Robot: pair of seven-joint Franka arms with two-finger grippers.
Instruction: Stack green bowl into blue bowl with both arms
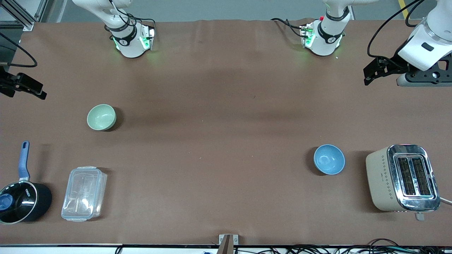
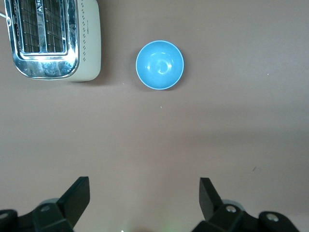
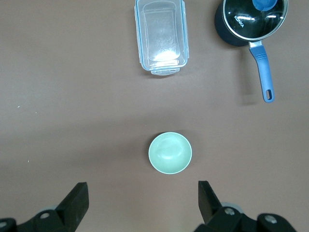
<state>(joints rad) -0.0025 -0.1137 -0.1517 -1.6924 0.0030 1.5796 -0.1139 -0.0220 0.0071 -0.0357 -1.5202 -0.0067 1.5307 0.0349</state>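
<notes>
The pale green bowl [image 1: 101,117] stands upright and empty on the brown table toward the right arm's end. It also shows in the right wrist view [image 3: 170,152]. The blue bowl [image 1: 329,159] stands upright and empty toward the left arm's end, beside the toaster, and shows in the left wrist view [image 2: 160,65]. My right gripper [image 1: 39,91] hangs high over the table's right-arm end, open and empty [image 3: 143,200]. My left gripper [image 1: 367,77] hangs high over the left-arm end, open and empty [image 2: 144,198]. The bowls are far apart.
A beige and chrome toaster [image 1: 402,178] stands beside the blue bowl at the left arm's end. A black pot with a blue handle [image 1: 21,201] and a clear lidded plastic box [image 1: 84,193] lie nearer the front camera than the green bowl.
</notes>
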